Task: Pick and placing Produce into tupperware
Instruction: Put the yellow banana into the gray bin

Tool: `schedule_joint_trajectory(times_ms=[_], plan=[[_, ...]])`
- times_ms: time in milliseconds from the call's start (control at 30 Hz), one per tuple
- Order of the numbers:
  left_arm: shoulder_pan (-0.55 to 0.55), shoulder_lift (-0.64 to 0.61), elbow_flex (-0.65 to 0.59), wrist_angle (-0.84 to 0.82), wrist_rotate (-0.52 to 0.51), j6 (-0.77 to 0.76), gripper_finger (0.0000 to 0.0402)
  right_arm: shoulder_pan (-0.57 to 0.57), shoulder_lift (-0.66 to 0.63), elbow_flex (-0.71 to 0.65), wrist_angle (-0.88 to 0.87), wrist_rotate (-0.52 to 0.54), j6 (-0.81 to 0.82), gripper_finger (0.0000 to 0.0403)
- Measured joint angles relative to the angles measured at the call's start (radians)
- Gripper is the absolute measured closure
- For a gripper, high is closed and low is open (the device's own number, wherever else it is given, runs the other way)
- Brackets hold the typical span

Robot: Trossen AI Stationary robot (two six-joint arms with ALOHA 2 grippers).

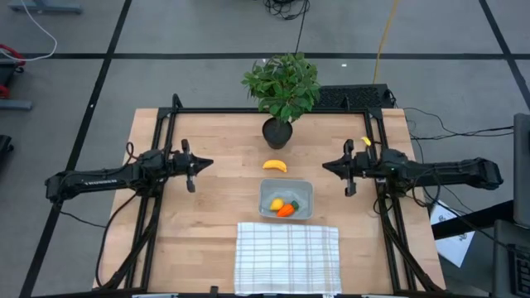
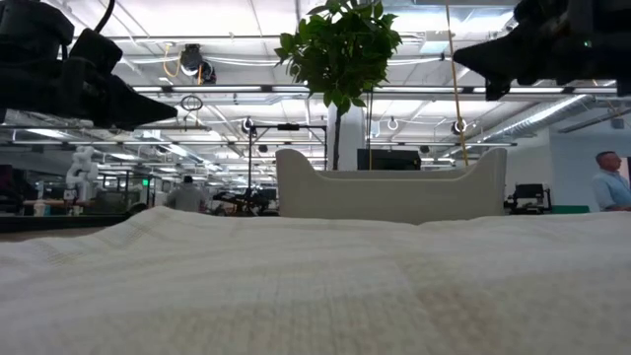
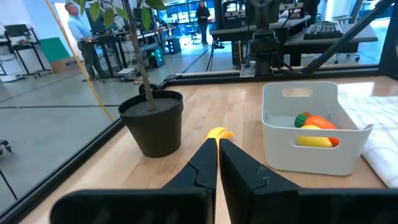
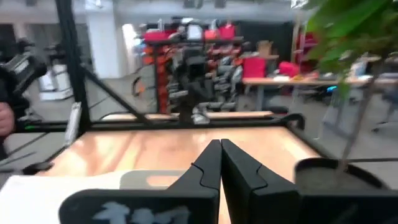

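The white checked cloth [image 1: 287, 257] lies at the near edge of the wooden surface [image 1: 215, 215], flat and spread out. Just behind it stands the tupperware [image 1: 286, 199], a small opaque container. Inside it are the orange carrot [image 1: 286, 210] with its green top and the small yellow lemon [image 1: 276, 204], close together. The banana [image 1: 275, 165] lies on the bare wood behind the container, near it but not touching. Further back stands the potted plant [image 1: 281, 87] in a dark pot.

The left gripper [image 1: 209, 163] hangs over the left side of the surface, its fingers clenched on nothing. The right gripper [image 1: 326, 166] is over the right side, fingers also pressed together and empty. Both are well apart from the produce.
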Motion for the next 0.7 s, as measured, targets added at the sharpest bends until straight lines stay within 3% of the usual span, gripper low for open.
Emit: schedule_joint_trajectory(times_ms=[233,533,700], plan=[[0.0,0.0,0.0,0.016,0.0,0.0,0.038,-0.055,0.162,0.154,-0.131,-0.086,0.057,0.0403],[0.0,0.0,0.0,0.023,0.0,-0.003,0.038,-0.128,0.314,0.42,-0.499,-0.154,0.071,0.0403],[0.0,0.0,0.0,0.022,0.0,-0.023,0.038,-0.142,0.386,0.473,-0.562,-0.201,0.072,0.0403]])
